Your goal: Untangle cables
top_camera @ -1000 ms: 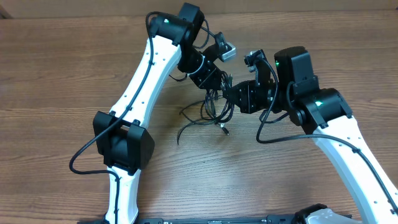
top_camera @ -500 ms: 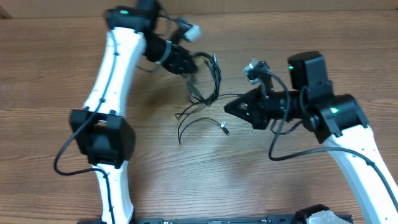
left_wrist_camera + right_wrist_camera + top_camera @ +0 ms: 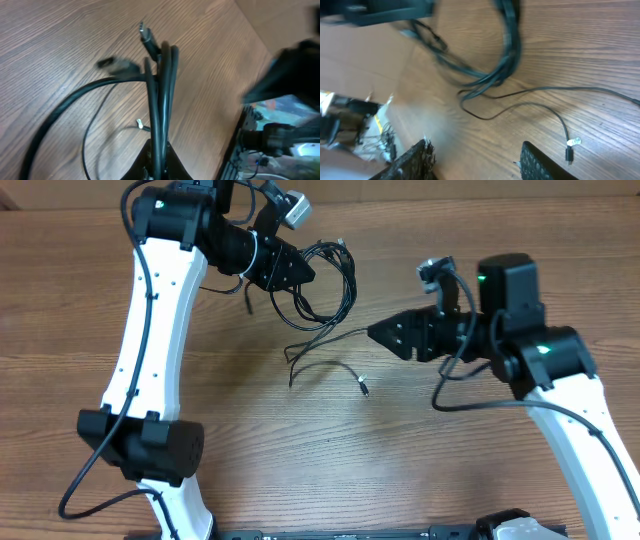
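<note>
Nearest, a thin strand [image 3: 535, 104] lies curved on the wooden surface [image 3: 450, 470], its plug end [image 3: 570, 150] free. Just beyond, the right pincer [image 3: 475, 162] has its fingers apart, with nothing between them. Farthest, the left pincer [image 3: 300, 272] is clamped on the looped bundle of cables [image 3: 161, 100].

Soft, even light falls on the table [image 3: 330, 470] from above, and the overhead view is sharp with faint shadows; the left wrist view renders the cables [image 3: 161, 100] soft up close, its right edge smeared dark; the right wrist view blurs heavily toward its upper left corner.
</note>
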